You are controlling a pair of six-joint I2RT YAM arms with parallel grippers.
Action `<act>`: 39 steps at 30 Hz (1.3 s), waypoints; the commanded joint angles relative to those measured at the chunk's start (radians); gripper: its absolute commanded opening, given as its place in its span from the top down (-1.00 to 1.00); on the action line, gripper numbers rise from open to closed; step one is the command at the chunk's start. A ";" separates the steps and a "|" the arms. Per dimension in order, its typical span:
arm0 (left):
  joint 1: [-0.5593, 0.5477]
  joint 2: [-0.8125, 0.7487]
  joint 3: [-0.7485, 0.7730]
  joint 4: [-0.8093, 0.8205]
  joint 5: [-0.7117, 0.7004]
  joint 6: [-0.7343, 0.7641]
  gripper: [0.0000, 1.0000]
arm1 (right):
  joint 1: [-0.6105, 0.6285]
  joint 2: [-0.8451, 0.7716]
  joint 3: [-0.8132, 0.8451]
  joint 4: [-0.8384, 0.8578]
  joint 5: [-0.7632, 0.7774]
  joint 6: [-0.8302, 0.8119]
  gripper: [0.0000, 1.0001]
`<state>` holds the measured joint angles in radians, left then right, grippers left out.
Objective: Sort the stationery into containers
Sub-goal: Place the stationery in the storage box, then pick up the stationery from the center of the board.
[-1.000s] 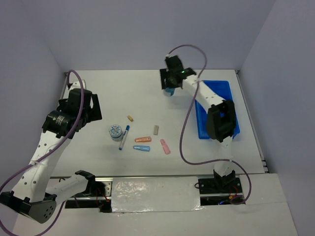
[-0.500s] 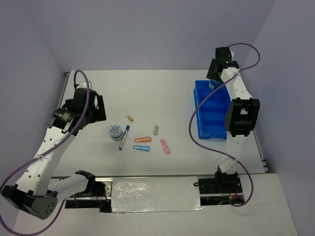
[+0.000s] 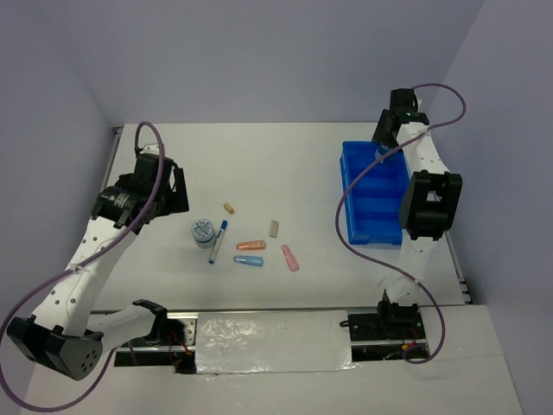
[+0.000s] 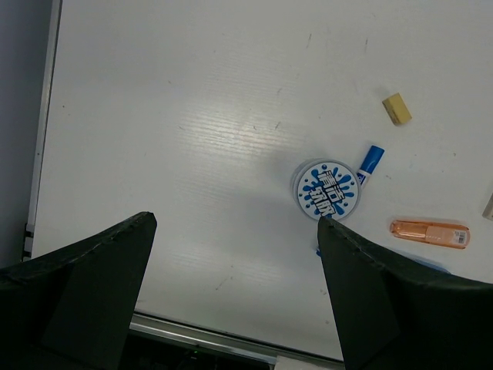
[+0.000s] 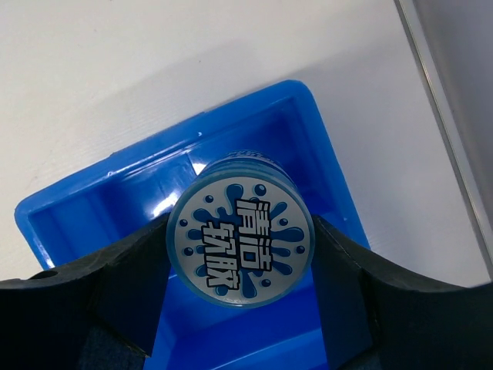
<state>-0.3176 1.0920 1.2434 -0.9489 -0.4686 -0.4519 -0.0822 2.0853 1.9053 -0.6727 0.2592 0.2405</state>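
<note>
My right gripper (image 5: 240, 254) is shut on a round blue-white patterned tub (image 5: 240, 240) and holds it over the far compartment of the bright blue tray (image 5: 92, 212), which stands at the right in the top view (image 3: 373, 232). My left gripper (image 4: 231, 293) is open and empty above the table, left of the second round tub (image 4: 326, 190). In the top view that tub (image 3: 203, 231) sits beside the white pen with blue cap (image 3: 219, 239), with orange (image 3: 251, 245), blue (image 3: 249, 260) and pink (image 3: 289, 258) capsule pieces, a tan stub (image 3: 229, 207) and a grey stub (image 3: 274, 228).
The table has raised edges at left and right and a metal rail along the near side (image 3: 259, 324). Purple cables loop from both arms. Walls close in behind and to both sides.
My right gripper carried the tub from the table's far middle rightward to above the tray's far end. My left arm swung slightly toward the items.
</note>
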 commanded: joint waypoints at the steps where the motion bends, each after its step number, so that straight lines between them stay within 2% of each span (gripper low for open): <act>1: -0.005 0.008 0.008 0.036 -0.004 -0.010 -0.99 | -0.016 0.007 0.011 0.099 -0.026 -0.026 0.09; 7: -0.005 0.014 -0.005 0.048 0.031 -0.013 -0.99 | -0.017 0.048 0.046 0.116 -0.041 -0.058 -0.10; 10: -0.005 0.020 -0.007 0.052 0.054 -0.014 -0.99 | -0.022 0.053 0.044 0.125 -0.075 -0.056 -0.41; 12: -0.005 0.023 -0.009 0.062 0.091 -0.008 -0.99 | -0.022 0.052 0.043 0.124 -0.087 -0.053 -0.99; 18: -0.005 0.042 0.011 0.052 0.094 -0.024 -0.99 | -0.016 -0.017 0.044 0.114 -0.098 -0.040 -0.99; 21: -0.005 0.058 0.018 0.039 0.081 -0.045 -0.99 | 0.030 -0.100 0.035 0.110 -0.095 -0.046 -1.00; 24: -0.003 0.097 -0.004 0.041 0.134 -0.083 -0.99 | 0.122 -0.184 0.006 0.085 -0.107 -0.032 -1.00; 31: -0.006 0.178 -0.137 0.136 0.337 -0.169 -0.99 | 0.318 -0.340 -0.198 0.116 -0.233 -0.001 -0.99; 35: -0.006 0.207 -0.214 0.237 0.343 -0.163 -0.99 | 0.335 -0.384 -0.317 0.197 -0.429 0.032 -0.99; 39: -0.006 0.269 -0.242 0.329 0.335 -0.151 -0.99 | 0.357 -0.430 -0.426 0.211 -0.456 0.034 -0.99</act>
<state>-0.3195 1.3350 1.0088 -0.7406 -0.1551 -0.5919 0.2745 1.6970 1.5383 -0.4965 -0.1246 0.2577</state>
